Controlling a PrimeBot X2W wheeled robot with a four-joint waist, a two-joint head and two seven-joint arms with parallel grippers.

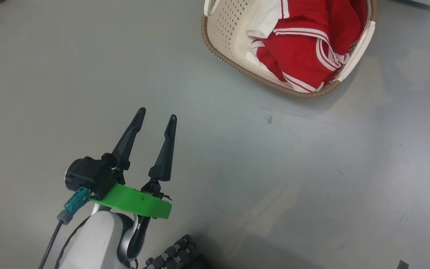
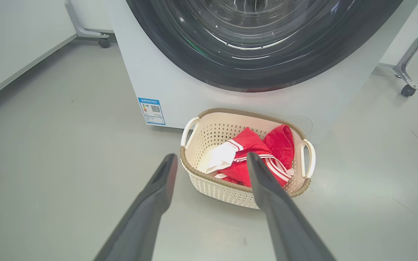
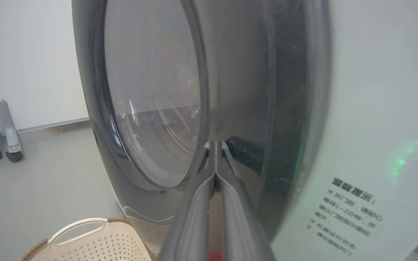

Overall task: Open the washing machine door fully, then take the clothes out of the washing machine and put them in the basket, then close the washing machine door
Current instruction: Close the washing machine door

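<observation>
Now the last step is in hand: shutting the door (image 3: 180, 94). On the left, the left gripper (image 1: 157, 113) hangs over the bare floor (image 1: 237, 168) with its two fingers spread wide and nothing between them. To its right sits the basket (image 1: 225, 28). The clothes (image 1: 301, 48) lie inside it, red with white stripes and a white bit tucked at one side. So I think the taking-out part is done.

The basket stands just in front of the washing machine (image 2: 165, 83), near the blue sticker (image 2: 152, 111). Further right, the right gripper (image 3: 215, 145) has its fingers pressed tight together and holds nothing. Its tips are right at the dark rim of the door. The door looks flat against the white front, but I cannot tell if it has clicked shut. I think the next move needs a firm push straight on the rim — not on the glass — until it catches.

The floor is smooth, grey and a little shiny. A pale wall (image 2: 13, 36) stands to one side, and metal legs on small wheels (image 2: 102, 41) show on both sides of the machine.
</observation>
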